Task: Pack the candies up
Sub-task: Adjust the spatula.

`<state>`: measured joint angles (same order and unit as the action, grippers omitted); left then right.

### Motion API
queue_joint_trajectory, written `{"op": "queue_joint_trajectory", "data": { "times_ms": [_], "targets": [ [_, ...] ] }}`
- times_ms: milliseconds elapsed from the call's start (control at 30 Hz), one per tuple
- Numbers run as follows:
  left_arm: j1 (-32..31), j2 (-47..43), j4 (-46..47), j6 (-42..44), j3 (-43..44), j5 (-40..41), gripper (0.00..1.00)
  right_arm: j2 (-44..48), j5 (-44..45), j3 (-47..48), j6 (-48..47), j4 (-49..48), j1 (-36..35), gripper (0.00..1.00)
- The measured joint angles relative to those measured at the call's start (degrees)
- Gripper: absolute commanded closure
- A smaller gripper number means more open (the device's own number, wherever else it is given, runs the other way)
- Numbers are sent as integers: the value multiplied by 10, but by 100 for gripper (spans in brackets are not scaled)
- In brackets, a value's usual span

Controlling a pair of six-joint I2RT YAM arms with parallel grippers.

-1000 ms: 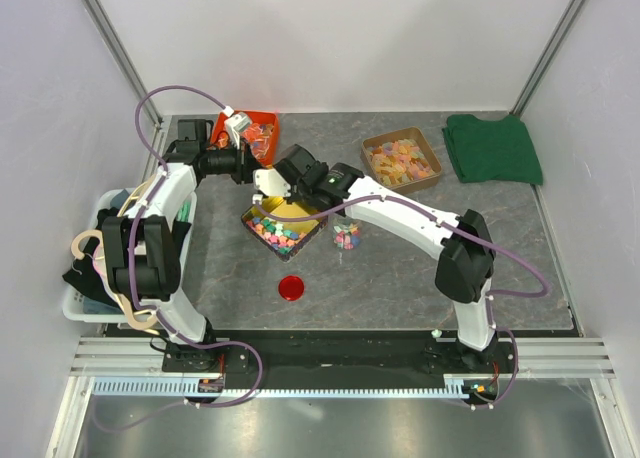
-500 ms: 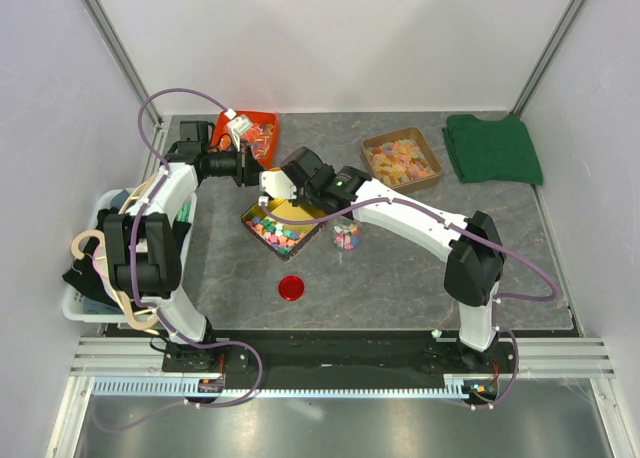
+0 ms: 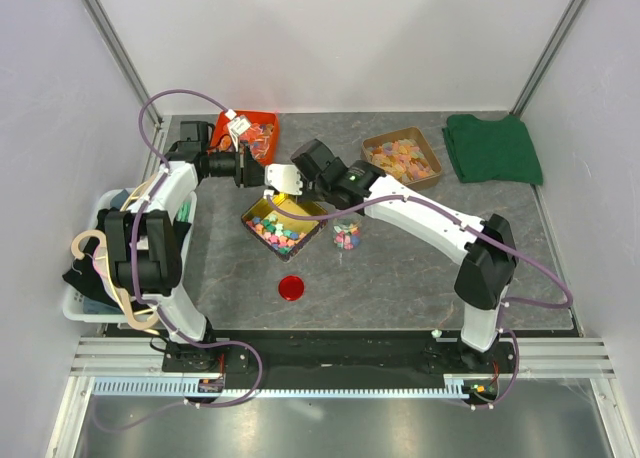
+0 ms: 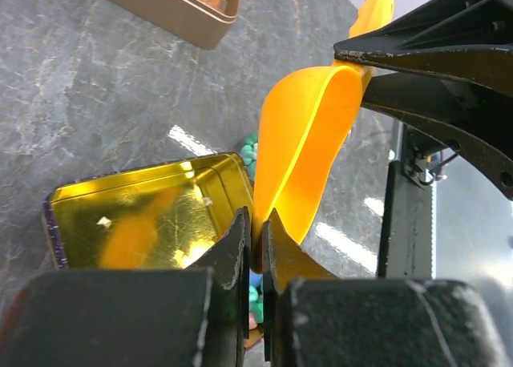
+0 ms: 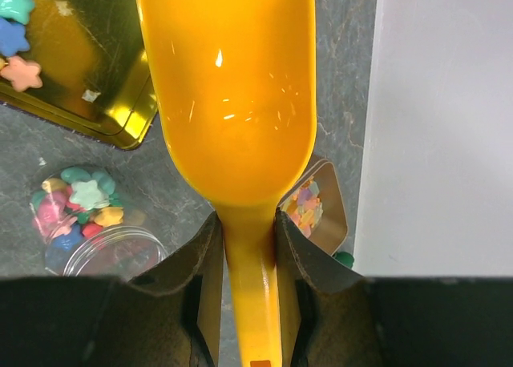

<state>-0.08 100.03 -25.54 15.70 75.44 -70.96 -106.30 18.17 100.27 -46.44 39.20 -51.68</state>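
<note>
An orange-yellow scoop (image 5: 228,94) is held by both grippers above the gold tin (image 3: 262,211). Its bowl looks empty. My right gripper (image 5: 248,247) is shut on the scoop's handle, and it also shows in the top view (image 3: 285,180). My left gripper (image 4: 256,243) is shut on the rim of the scoop's bowl (image 4: 309,143). It shows in the top view (image 3: 256,168) just left of the right one. The candies (image 3: 280,234) fill the tin's near half. More candies (image 5: 76,207) lie in a clear jar (image 3: 347,237) to the right of the tin.
A red lid (image 3: 291,288) lies near the front. An orange-red tray (image 3: 262,118) of wrapped sweets stands at the back left. A brown tray (image 3: 402,159) of gummies and a green cloth (image 3: 490,148) are at the back right. A white basket (image 3: 88,313) sits at the left edge.
My right gripper has hardly moved and still holds the scoop over the tin. My left gripper has hardly moved either.
</note>
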Motion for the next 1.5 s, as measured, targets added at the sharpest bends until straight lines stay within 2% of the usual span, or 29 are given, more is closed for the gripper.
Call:
{"op": "queue_joint_trajectory", "data": {
  "times_ms": [167,367,667,933,1500],
  "targets": [
    [0,3,-22,4,4,-15,98,10,-29,-1,7,13,5,68],
    [0,19,-48,17,13,-32,98,22,-61,-1,22,16,9,53],
    [-3,53,-99,56,32,-32,98,55,-94,1,31,-18,9,52],
    [-3,54,-139,77,54,-46,98,57,-122,-1,25,-5,9,43],
    [-3,63,-209,115,96,-66,98,69,-112,-61,1,-12,9,43]
  ]
}}
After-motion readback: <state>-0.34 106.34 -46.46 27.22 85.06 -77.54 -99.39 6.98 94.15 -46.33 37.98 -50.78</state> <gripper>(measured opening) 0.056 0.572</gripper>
